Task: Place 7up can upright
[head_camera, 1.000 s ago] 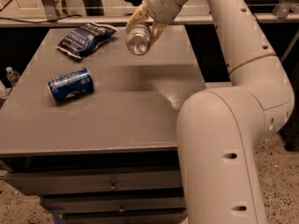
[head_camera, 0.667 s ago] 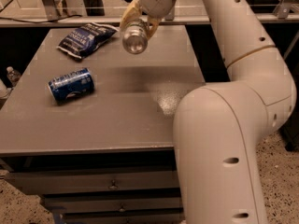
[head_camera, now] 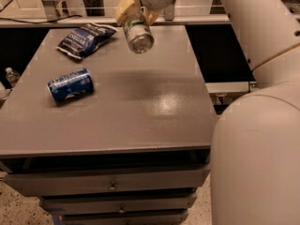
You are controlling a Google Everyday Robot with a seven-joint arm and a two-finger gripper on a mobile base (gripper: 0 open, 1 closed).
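The 7up can (head_camera: 137,32) is silvery-white with a green label and a shiny metal end facing the camera. It hangs tilted in the air above the far middle of the grey table (head_camera: 140,102). My gripper (head_camera: 132,14) is shut on the can's upper part, its pale fingers on either side of it. The white arm comes in from the upper right.
A blue can (head_camera: 70,85) lies on its side at the table's left. A dark blue snack bag (head_camera: 84,39) lies at the far left corner. Drawers (head_camera: 112,185) run under the table front. My large white arm body (head_camera: 255,158) fills the right foreground.
The gripper with the can has moved a little left and up, towards the far side of the table. The blue can and the snack bag have not moved.
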